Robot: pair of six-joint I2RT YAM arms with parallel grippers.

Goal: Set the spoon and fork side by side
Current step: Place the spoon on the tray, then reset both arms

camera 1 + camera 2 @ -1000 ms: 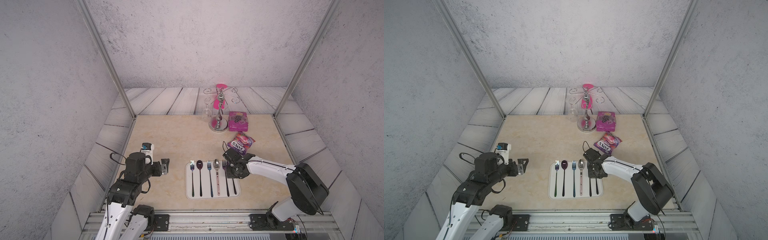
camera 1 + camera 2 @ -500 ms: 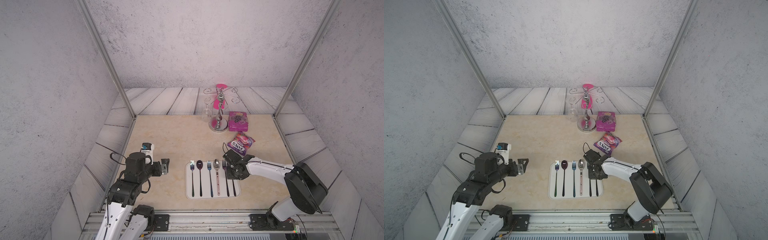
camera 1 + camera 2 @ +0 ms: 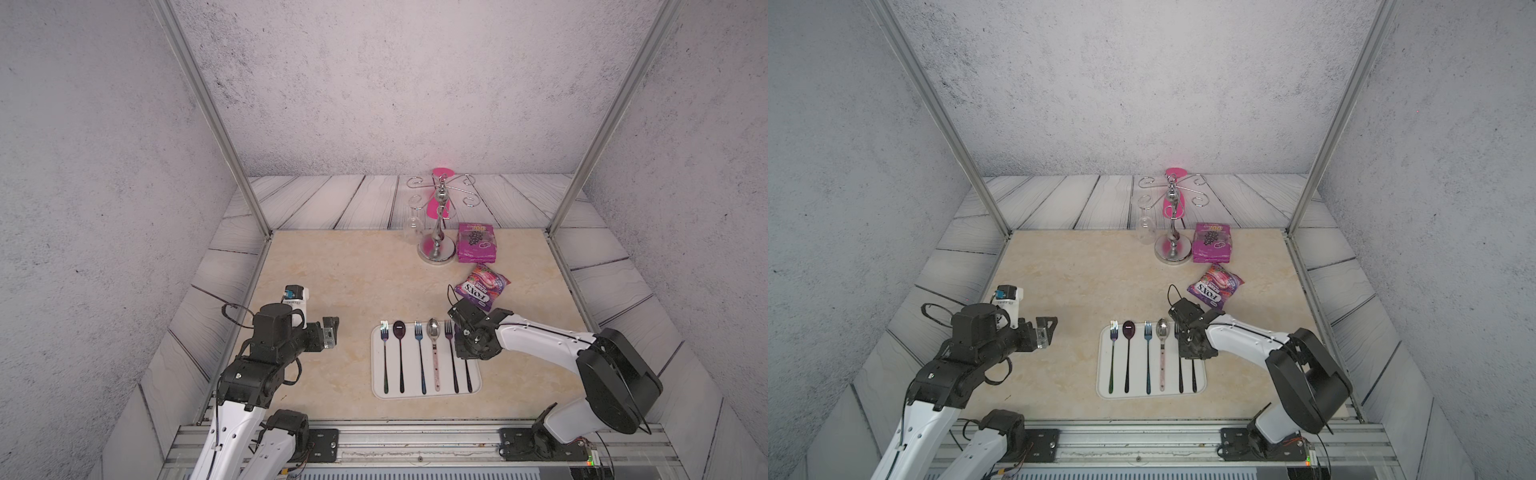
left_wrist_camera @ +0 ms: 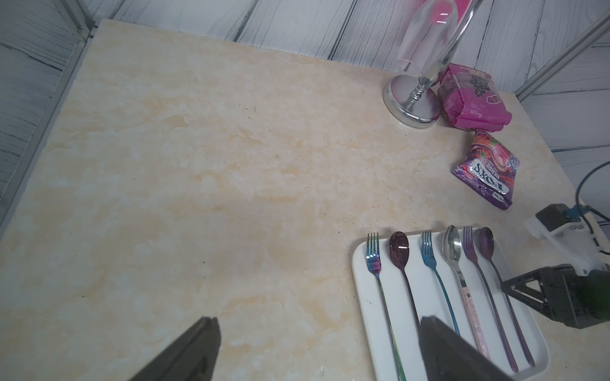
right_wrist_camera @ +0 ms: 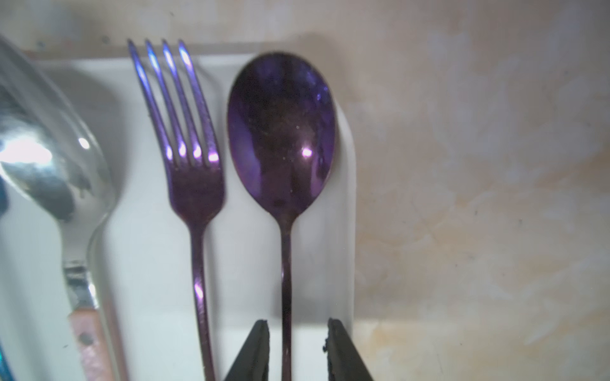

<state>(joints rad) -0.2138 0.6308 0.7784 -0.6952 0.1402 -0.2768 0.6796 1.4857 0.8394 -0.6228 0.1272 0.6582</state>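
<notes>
In both top views your right hand [image 3: 466, 356] hangs low over the right end of the white tray [image 3: 376, 374]. It hides most of the purple spoon [image 3: 468, 379]; only the spoon's handle shows, running toward the tray's near rim. The purple fork [image 3: 449, 334] lies on the tray just left of the spoon and parallel to it. Your left hand [image 3: 330, 332] hovers over bare counter [image 3: 332, 257], well to the left of the tray, with nothing in it.

From the left wrist you see six pieces in a row on the tray [image 4: 358, 264]. The purple fork [image 4: 470, 245] and purple spoon [image 4: 486, 240] are the last two, at the end nearest the right hand, close together but not touching. The left hand's fingers [image 4: 198, 349] stand wide apart.

From the right wrist the spoon [image 5: 280, 132] lies close to the tray's rim. The fork [image 5: 194, 184] is beside it, and a silver spoon [image 5: 49, 165] lies beyond the fork. The right hand's fingers [image 5: 254, 353] straddle the spoon's handle with a gap on each side — apart, not clamped.
</notes>
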